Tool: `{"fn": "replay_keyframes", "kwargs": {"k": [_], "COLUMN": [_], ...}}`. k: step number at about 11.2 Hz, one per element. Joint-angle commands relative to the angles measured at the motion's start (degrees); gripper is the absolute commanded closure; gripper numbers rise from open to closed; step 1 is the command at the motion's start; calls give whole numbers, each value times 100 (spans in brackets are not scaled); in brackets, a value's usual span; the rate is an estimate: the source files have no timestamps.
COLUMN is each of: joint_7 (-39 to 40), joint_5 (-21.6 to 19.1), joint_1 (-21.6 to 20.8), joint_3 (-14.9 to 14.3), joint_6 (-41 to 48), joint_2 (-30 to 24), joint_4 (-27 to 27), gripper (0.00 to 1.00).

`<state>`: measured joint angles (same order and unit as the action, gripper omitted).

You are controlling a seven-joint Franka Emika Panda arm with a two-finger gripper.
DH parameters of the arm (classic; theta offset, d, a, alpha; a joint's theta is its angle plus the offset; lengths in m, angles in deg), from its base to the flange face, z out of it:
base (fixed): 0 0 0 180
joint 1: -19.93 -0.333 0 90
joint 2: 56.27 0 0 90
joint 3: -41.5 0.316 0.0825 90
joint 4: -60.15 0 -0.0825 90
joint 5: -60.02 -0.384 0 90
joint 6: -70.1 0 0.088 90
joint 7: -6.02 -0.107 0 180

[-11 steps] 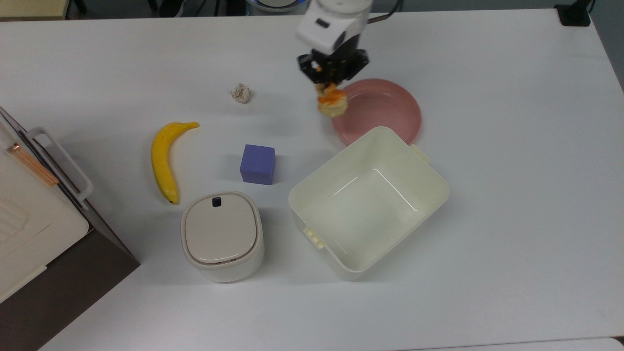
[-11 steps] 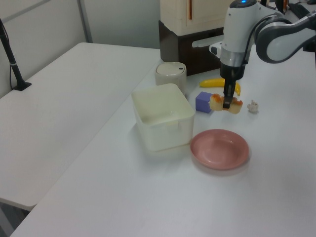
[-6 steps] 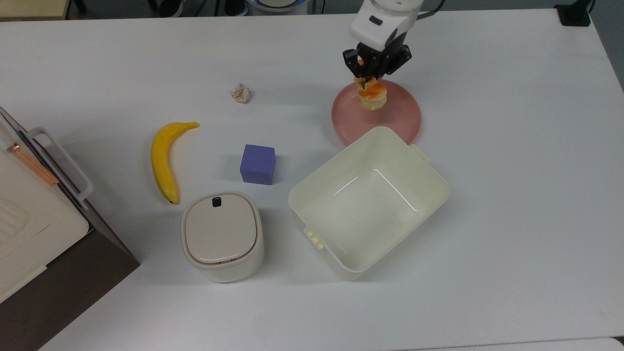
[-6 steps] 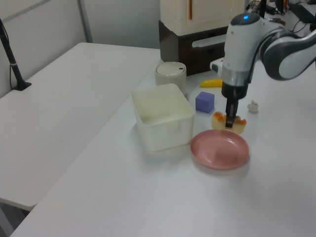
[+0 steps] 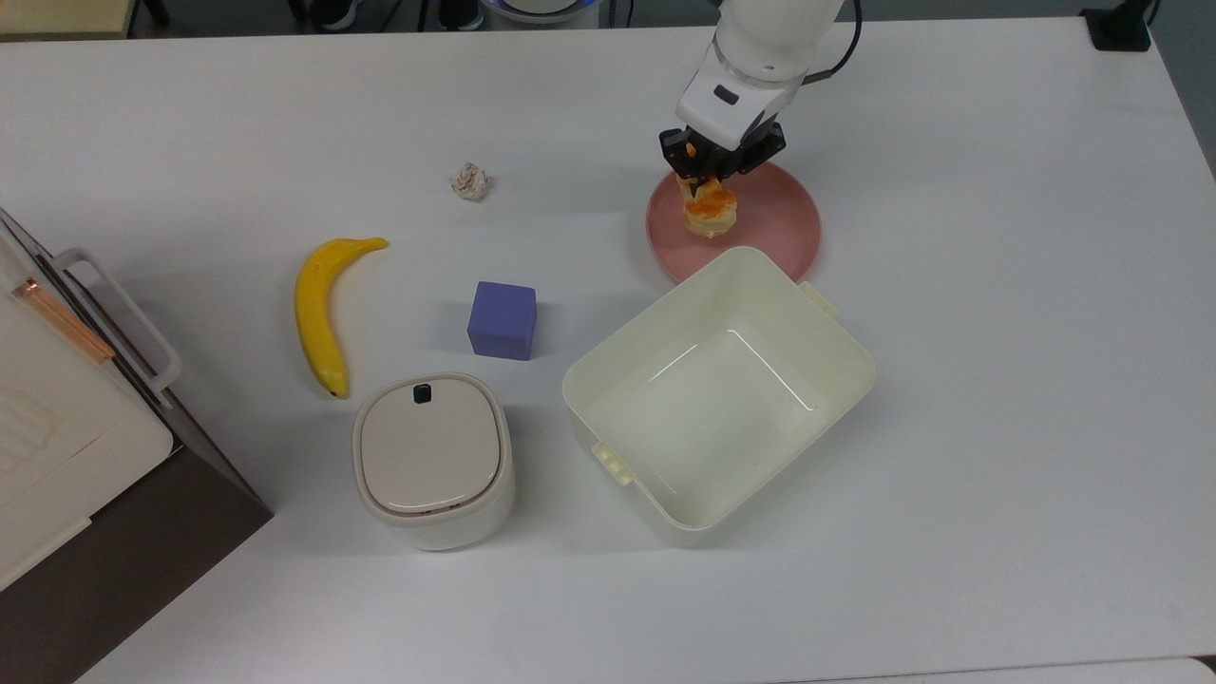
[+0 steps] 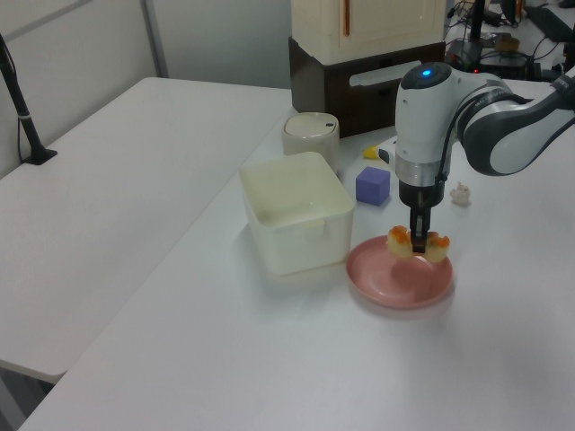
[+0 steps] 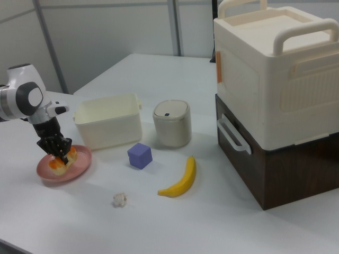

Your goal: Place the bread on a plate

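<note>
The bread point(image 5: 709, 207), a small loaf with cream sides and an orange-brown top, hangs low over the pink plate point(image 5: 774, 223), toward the plate's left part in the top view. My gripper point(image 5: 704, 185) is starting to open around the bread from above. In the left view the bread point(image 6: 434, 246) sits just above the plate point(image 6: 395, 285) with the gripper point(image 6: 419, 244) across its middle. The right view shows the gripper point(image 7: 61, 154) on the bread point(image 7: 63, 162) at the plate point(image 7: 77, 172); whether the bread touches the plate I cannot tell.
A large cream tub point(image 5: 719, 391) stands right next to the plate. A purple cube point(image 5: 503, 320), a banana point(image 5: 321, 310), a crumpled paper ball point(image 5: 469, 181) and a lidded round canister point(image 5: 433, 460) lie further to the top view's left. A big cream box point(image 7: 279, 100) stands beyond them.
The gripper carried the bread from beside the plate's edge to over the plate, then lowered it toward the plate's surface. Nothing else moved.
</note>
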<state>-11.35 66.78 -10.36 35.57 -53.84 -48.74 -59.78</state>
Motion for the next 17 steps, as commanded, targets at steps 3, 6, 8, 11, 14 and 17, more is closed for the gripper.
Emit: {"fn": "replay_keyframes", "kwargs": {"k": [3,6,8,11,14,17], "joint_7": [585,656,796,1629,2552,2687], "joint_5": [133,150,177,159,106,-199], "joint_1": [-39,-56,40,1030,1902,2500], "joint_3": [-32,-32,-32,-75,-102,-163], "joint_6": [589,836,863,1213,1925,2057], "joint_2": [-59,-42,-146,-568,-587,-604], "joint_4": [285,418,427,671,1330,1796], "gripper": [0,0,0,0,0,0]}}
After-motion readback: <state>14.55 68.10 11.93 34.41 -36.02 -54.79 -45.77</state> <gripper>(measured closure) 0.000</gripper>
